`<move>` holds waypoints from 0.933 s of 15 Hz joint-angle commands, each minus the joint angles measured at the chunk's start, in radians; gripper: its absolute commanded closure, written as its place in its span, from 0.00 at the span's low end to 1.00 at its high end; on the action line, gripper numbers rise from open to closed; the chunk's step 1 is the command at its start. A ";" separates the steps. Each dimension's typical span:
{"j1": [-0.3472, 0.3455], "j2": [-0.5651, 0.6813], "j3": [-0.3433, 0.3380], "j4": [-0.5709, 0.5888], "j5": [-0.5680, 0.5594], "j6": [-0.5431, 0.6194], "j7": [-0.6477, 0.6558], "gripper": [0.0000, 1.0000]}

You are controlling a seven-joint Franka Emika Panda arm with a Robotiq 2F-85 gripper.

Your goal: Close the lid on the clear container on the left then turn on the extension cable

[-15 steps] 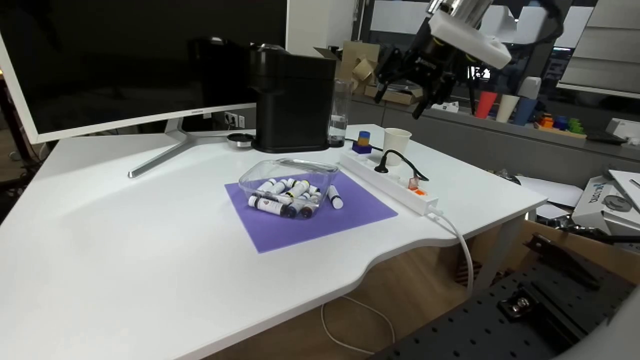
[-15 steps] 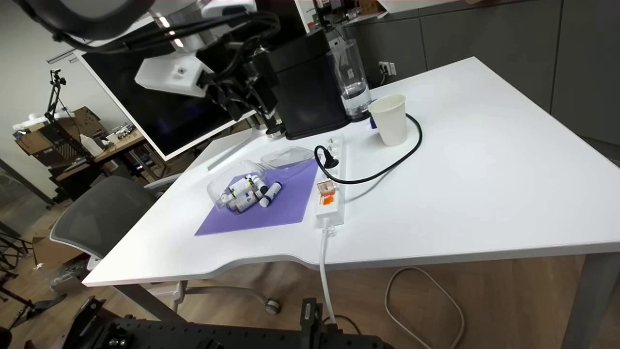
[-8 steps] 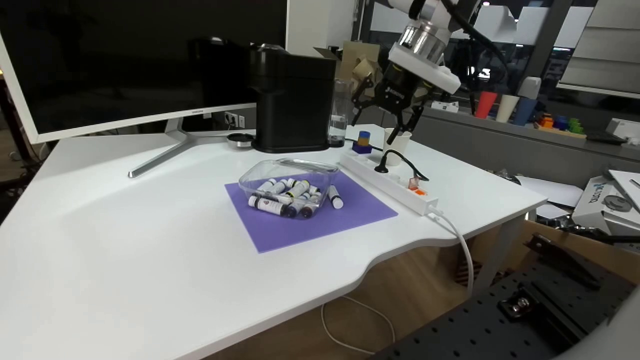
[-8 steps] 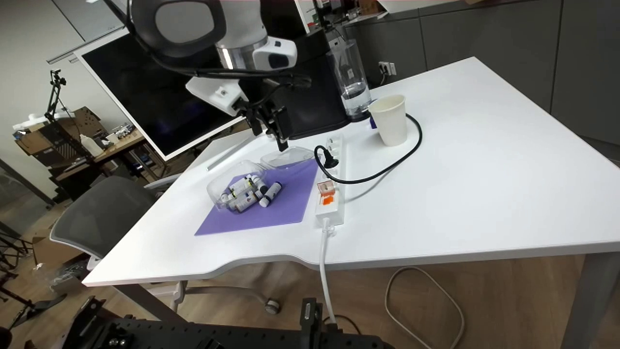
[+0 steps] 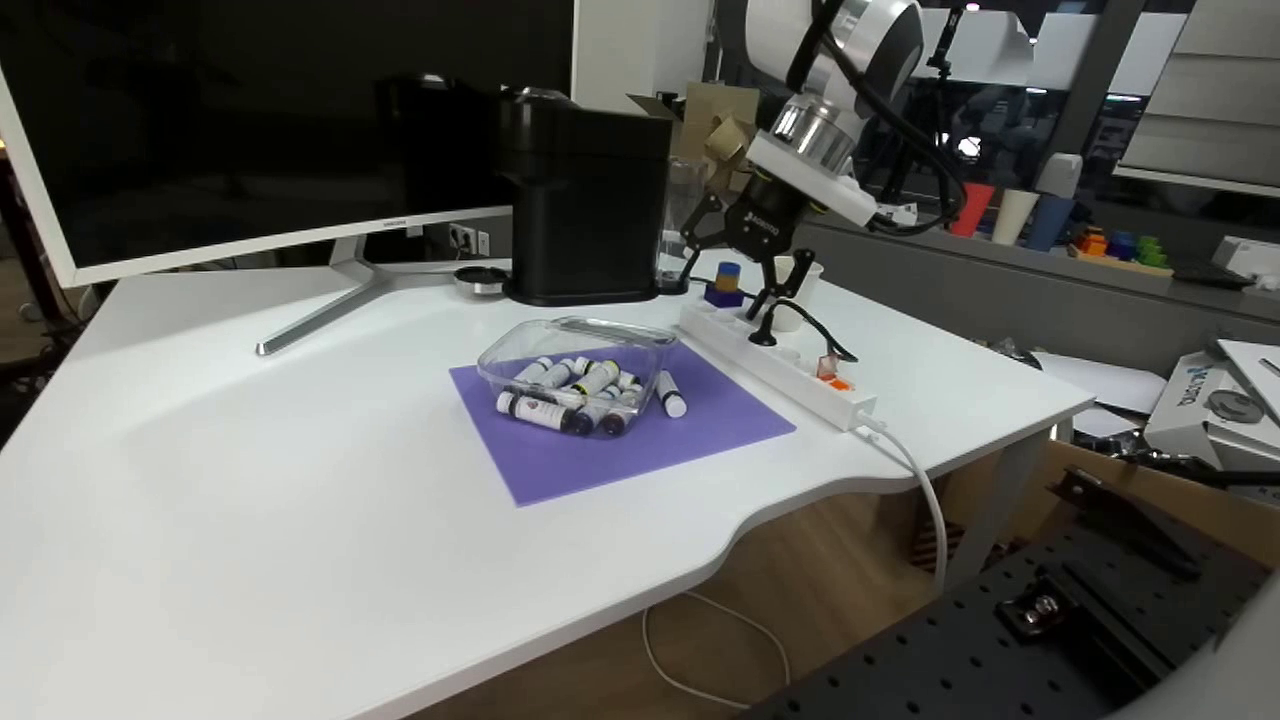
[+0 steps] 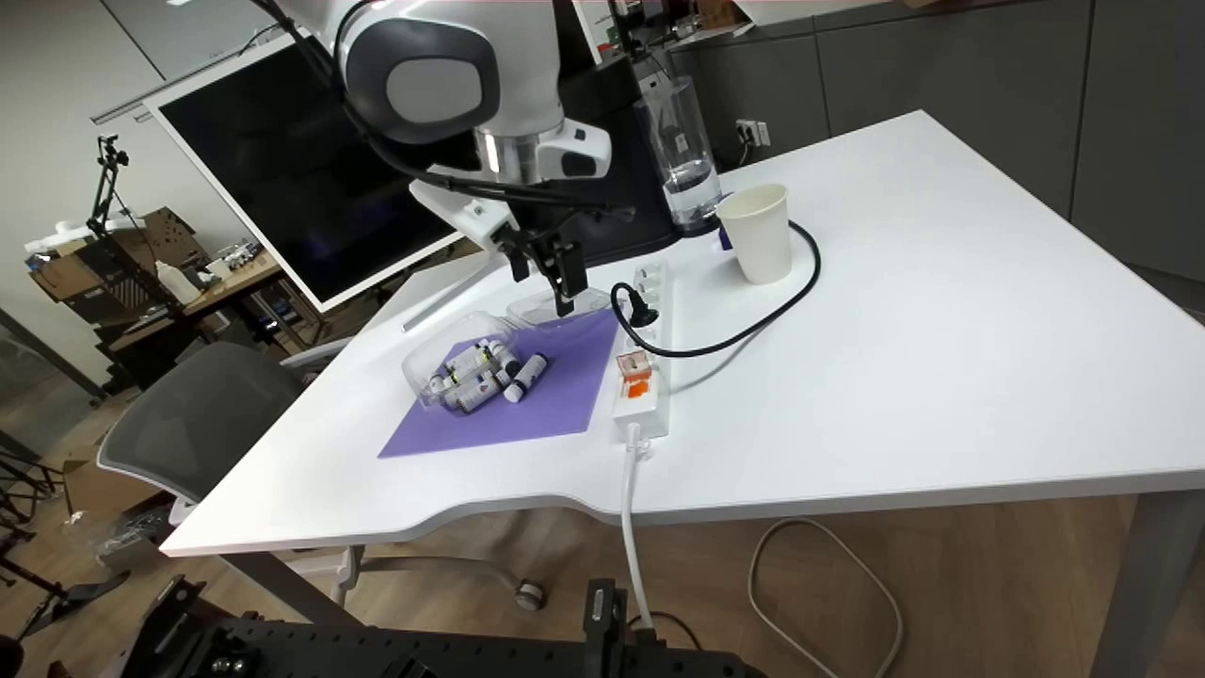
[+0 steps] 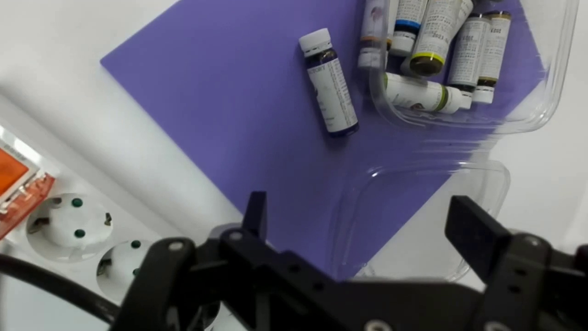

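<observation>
Robot gripper (image 7: 363, 225) with jaws spread wide above a white tabletop (image 5: 300, 480)

A clear container (image 7: 562, 55) of small bottles (image 7: 434, 39) sits before me on a purple mat (image 7: 220, 82), its lid (image 7: 413, 220) open and visible between the jaws in the wrist view; a loose bottle (image 7: 328, 85) lies just outside, and a white extension cable (image 5: 780, 375) with a black plug (image 5: 763, 336) and orange switch (image 6: 638, 388) runs beside the mat

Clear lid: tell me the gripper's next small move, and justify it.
I'd probably lower the gripper slightly toward the clear lid, jaws open, to reach its edge. The wrist view shows the lid folded away from the clear container, leaving that open, and mostly framed by the spread fingers, with nothing gripped.
</observation>
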 commanded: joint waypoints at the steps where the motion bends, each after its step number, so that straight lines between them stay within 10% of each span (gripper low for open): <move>1: -0.026 0.000 0.026 0.001 -0.013 0.006 0.009 0.00; 14: -0.067 0.188 0.179 0.091 0.476 0.351 -0.197 0.00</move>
